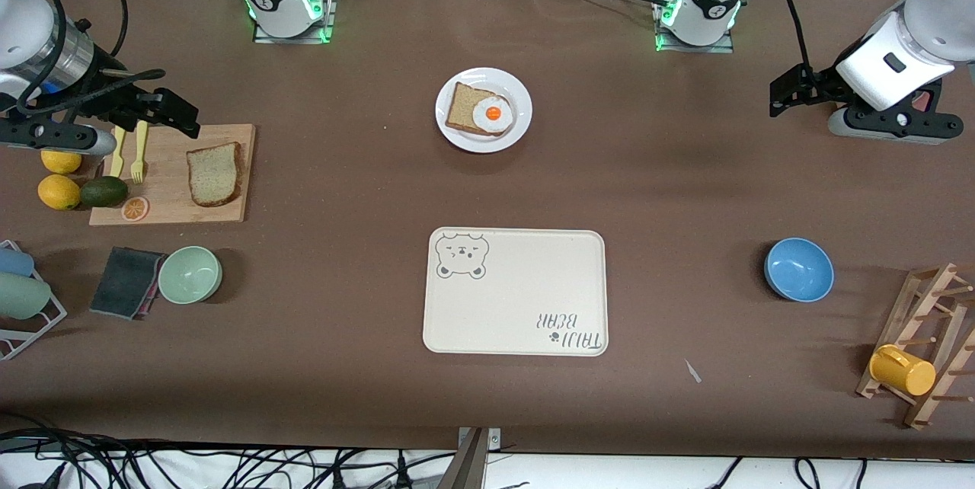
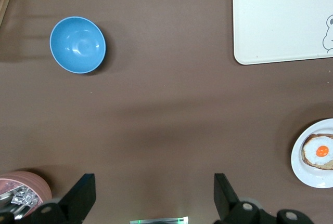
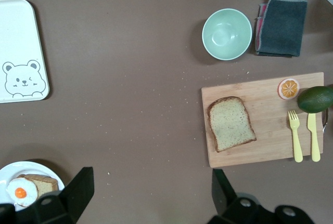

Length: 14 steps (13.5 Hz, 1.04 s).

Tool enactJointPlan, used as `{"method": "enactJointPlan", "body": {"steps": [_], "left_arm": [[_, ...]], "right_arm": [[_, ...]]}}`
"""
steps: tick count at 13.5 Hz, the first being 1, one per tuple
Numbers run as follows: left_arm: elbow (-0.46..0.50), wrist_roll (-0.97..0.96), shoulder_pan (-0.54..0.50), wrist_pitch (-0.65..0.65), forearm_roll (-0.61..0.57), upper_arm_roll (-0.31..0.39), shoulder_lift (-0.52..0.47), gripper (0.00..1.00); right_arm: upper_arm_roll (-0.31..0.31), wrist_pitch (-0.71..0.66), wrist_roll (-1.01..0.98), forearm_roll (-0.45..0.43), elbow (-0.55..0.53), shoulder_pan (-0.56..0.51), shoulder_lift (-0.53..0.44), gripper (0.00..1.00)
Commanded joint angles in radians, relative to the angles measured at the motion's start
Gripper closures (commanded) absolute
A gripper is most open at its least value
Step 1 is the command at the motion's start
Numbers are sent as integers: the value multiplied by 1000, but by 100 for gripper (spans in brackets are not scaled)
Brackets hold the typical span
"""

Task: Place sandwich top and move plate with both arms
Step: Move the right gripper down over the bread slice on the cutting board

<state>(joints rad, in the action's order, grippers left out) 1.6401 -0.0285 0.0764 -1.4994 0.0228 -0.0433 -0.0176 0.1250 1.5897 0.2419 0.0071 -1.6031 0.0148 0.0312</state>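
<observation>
Black right gripper (image 1: 164,110) over cutting board (image 1: 171,203), fingers spread, empty, left gripper (image 1: 792,89) likewise, over bare table (image 1: 685,169).

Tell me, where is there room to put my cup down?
Bare brown table lies between the round white plate and the cream bear tray, and between that tray and the blue bowl. It is crowded around the wooden cutting board, with fruit and the green bowl.

A: Sandwich top (image 1: 214,174): light brown, speckled, darker crust. Plate (image 1: 483,137): plain white.
B: Tray (image 1: 525,298): cream, grey bear drawing, grey lettering. Bowls: one blue (image 1: 798,269), one pale green (image 1: 190,274). Surface (image 1: 343,169): brown.
</observation>
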Motion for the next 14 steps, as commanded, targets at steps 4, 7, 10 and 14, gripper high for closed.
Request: {"method": "enactJointPlan", "body": {"steps": [4,7,10,14], "left_arm": [[-10,-5,5,13,-32,0,-4,0],[-10,-5,5,13,-32,0,-4,0],[-10,-5,5,13,-32,0,-4,0],[-11,-5,5,13,-32,0,-4,0]], "right_arm": [[7,21,2,-1,8,30,13,0],[4,19,0,8,8,28,18,0],[4,16,4,1,8,30,26,0],[7,26,11,-9,-6,37,26,0]]}}
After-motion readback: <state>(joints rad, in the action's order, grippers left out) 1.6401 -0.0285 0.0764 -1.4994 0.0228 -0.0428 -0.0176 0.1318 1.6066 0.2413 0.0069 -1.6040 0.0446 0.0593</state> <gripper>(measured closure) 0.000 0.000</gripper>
